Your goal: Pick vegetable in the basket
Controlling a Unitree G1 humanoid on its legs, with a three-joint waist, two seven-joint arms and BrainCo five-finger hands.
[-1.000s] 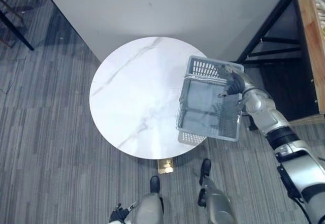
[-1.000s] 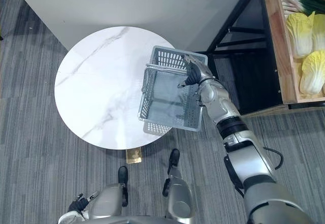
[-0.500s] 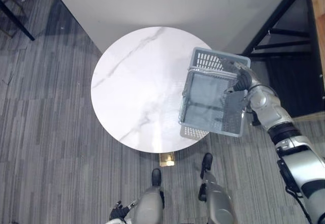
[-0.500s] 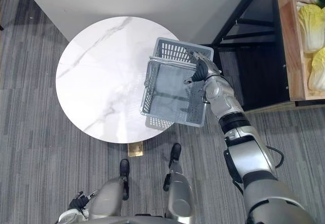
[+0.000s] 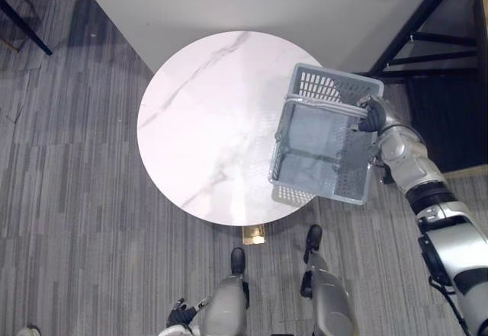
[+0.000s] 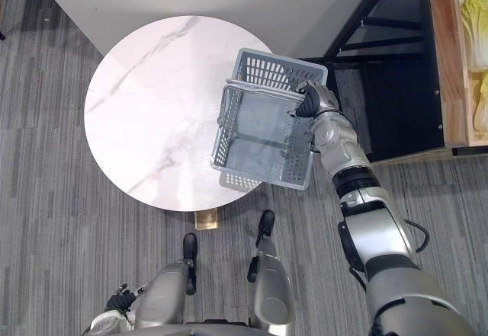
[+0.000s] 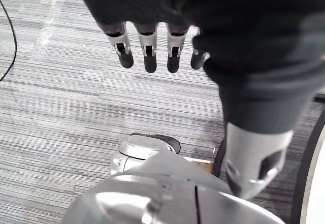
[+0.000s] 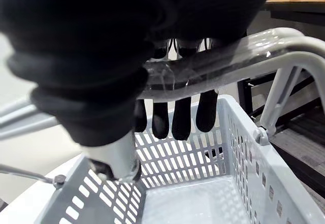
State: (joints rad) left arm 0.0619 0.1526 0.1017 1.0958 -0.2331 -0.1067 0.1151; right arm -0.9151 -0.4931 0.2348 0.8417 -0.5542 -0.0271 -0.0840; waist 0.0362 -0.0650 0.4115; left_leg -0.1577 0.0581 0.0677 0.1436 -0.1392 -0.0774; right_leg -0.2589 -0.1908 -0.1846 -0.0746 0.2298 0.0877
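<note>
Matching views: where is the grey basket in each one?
Left eye view: basket right of centre, over the table's edge.
Right eye view: middle, same edge.
Right wrist view: under the right hand, fingers round its handle.
Left wrist view: floor, left hand.
Shared landmark: round marble table.

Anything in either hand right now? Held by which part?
The right hand has its fingers curled round the handle of the grey basket. The left hand hangs open, holding nothing.

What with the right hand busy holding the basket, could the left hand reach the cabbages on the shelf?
Probably not. The left hand hangs low at the robot's left side, fingers relaxed, while the cabbages lie on the wooden shelf far right, beyond the basket the right hand grips.
</note>
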